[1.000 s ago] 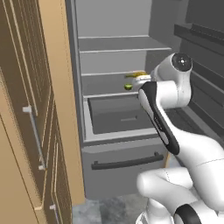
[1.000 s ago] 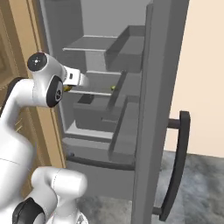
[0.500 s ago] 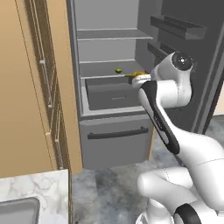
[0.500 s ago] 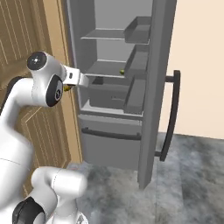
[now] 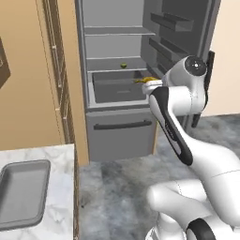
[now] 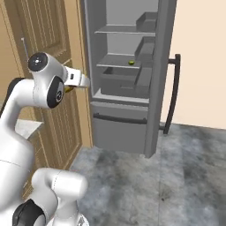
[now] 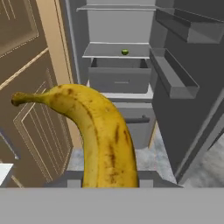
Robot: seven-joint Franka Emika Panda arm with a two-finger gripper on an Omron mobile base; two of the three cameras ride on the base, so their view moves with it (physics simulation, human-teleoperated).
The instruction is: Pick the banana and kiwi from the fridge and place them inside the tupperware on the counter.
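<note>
The banana (image 7: 103, 135) is pinched in the end effector (image 5: 146, 84) before the open fridge (image 5: 117, 70), where the kiwi (image 5: 123, 65) is left on a shelf, while the grey tupperware (image 5: 21, 192) is seen on the marbled table (image 5: 58, 187).

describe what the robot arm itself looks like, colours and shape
The arm is glossy white with rounded, tubular links and thick curved shells. Dark grey to black bands and round caps mark the joints, one disc on the elbow housing. A short white wrist block carries small dark marks. No loose cables are visible.
</note>
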